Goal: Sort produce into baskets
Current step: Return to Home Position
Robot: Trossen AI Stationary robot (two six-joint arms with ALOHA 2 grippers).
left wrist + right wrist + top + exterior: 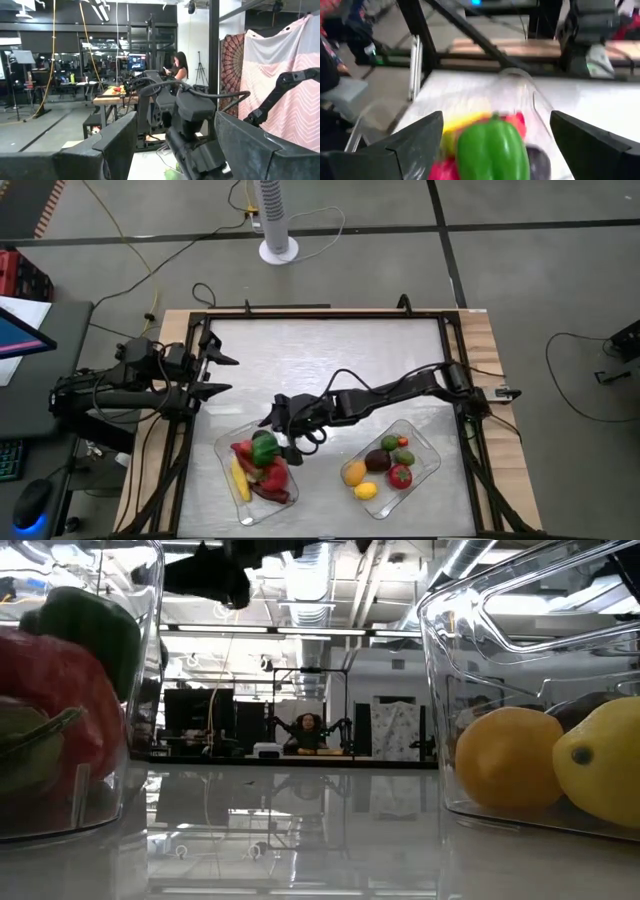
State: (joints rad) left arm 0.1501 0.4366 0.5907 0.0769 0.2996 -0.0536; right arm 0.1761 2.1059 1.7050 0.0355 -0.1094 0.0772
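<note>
Right fingers (415, 142) wide over glossy pepper (492, 147)

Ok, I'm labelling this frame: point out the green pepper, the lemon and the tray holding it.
green pepper (492, 147): right wrist view, middle of its front.
lemon (605, 775): low view, its yellow side.
right tray (433, 448): high view, its outer rim.

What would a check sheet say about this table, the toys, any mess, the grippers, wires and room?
Surface: shiny silver table, carrying two bins.
Job's things: left bin holds a green pepper, corn and red pieces; right bin holds an orange piece, a lemon and dark, red and green pieces.
Clutter: nothing seen.
Grippers: right gripper open over the left bin; left gripper open at the table's left edge.
Cables: black loop on the right arm; wires on the floor.
Surroundings: white stand, monitor, a person far off.
</note>
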